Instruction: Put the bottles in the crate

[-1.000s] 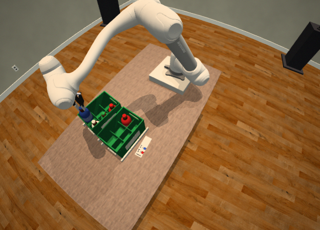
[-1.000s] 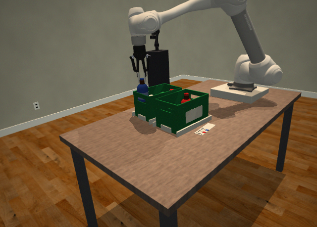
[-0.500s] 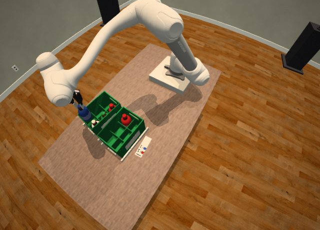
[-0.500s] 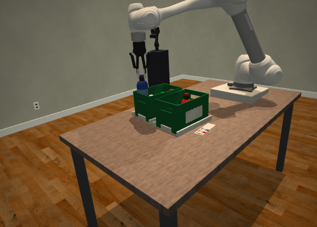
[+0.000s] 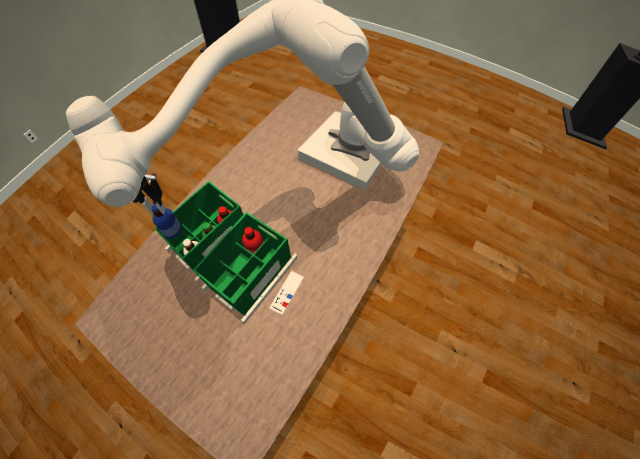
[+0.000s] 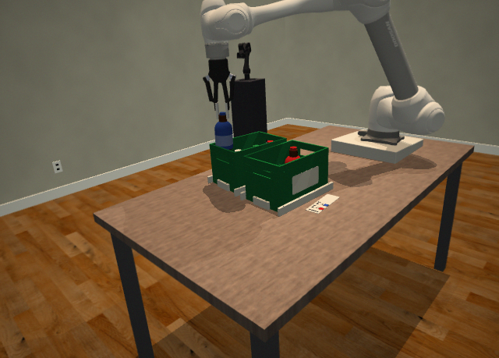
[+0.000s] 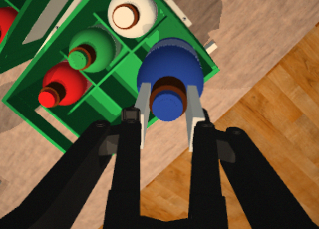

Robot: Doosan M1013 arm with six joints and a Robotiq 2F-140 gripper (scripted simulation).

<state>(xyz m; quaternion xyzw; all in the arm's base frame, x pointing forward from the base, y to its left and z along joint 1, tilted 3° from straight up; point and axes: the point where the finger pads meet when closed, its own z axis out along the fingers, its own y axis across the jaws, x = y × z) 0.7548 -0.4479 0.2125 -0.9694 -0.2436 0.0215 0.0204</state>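
Observation:
My gripper (image 7: 167, 97) is shut on the neck of a blue-label bottle (image 7: 169, 77) and holds it upright, raised partly out of a corner cell of the bottle crate (image 5: 201, 221). The bottle also shows in the top view (image 5: 165, 221) and in the exterior view (image 6: 223, 132), where the gripper (image 6: 219, 106) stands above it. In that crate stand a white-label bottle (image 7: 132, 13), a green-label bottle (image 7: 91, 52) and a red-label bottle (image 7: 62, 85). The second crate (image 5: 242, 265) holds one red-label bottle (image 5: 251, 238). The pick list (image 5: 286, 292) lies beside it, with a blue mark and a red mark.
The two green crates stand side by side on the wooden table (image 6: 281, 225). The arm's base plate (image 5: 338, 157) sits at the table's far end. Black pillars (image 5: 602, 97) stand on the floor around the table.

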